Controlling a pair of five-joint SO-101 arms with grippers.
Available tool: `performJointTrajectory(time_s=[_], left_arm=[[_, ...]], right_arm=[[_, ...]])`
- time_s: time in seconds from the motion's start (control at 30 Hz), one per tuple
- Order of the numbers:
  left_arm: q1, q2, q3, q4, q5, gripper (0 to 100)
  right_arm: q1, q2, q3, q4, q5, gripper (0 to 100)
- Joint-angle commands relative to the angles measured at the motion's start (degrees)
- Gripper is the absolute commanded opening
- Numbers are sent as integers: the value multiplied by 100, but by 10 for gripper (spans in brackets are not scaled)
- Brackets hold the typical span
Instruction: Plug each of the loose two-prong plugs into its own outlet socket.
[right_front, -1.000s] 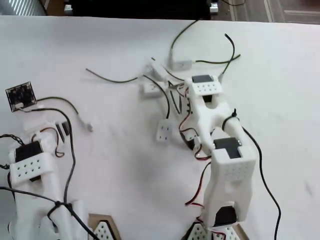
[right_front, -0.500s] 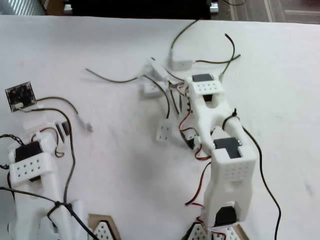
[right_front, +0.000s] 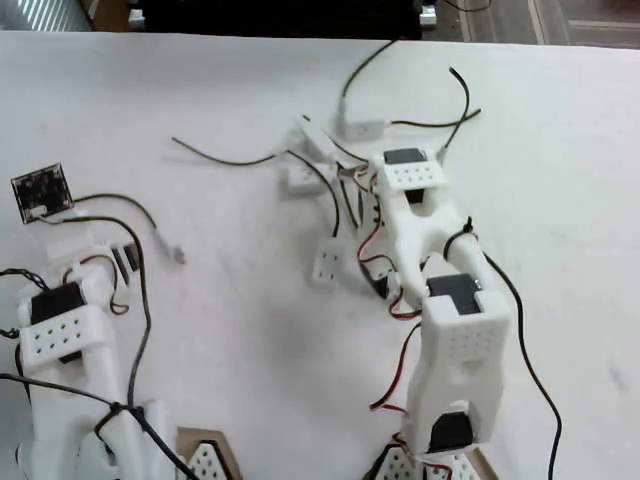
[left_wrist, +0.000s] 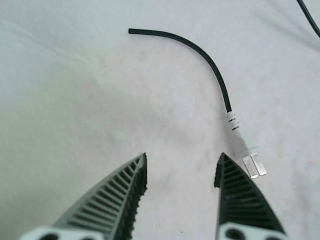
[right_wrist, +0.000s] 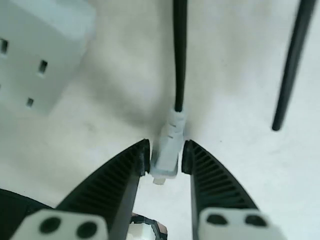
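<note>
My left gripper (left_wrist: 181, 170) stands open over the bare table. A loose white two-prong plug (left_wrist: 244, 147) on a short black cable lies just beside one fingertip, its prongs toward the gripper. In the high view that plug (right_front: 178, 254) lies right of the left gripper (right_front: 125, 258). My right gripper (right_wrist: 166, 155) is shut on the white body of another plug (right_wrist: 167, 145), whose black cable runs away from the fingers. A white outlet block (right_wrist: 40, 50) with slots sits close by. The high view has the right gripper (right_front: 352, 182) among several outlet blocks (right_front: 330, 262) and cables.
More white outlet blocks (right_front: 300, 176) (right_front: 364, 130) and loose black cables (right_front: 455, 105) lie at the middle back. A small black square board (right_front: 42, 190) sits at the left. A second black cable end (right_wrist: 290, 65) lies near the right gripper.
</note>
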Motion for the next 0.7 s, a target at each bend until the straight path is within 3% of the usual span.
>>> performJointTrajectory(time_s=[0.0,0.43,0.67], left_arm=[[-13,-136,-211,-105,26,225],[-13,-136,-211,-105,26,225],[251,-136,-211,-79,18,225]], right_arm=[[75,-4,-202,-40,-53,105],[84,-136,-308,22,-44,18],[84,-1455,-431,567,-44,18]])
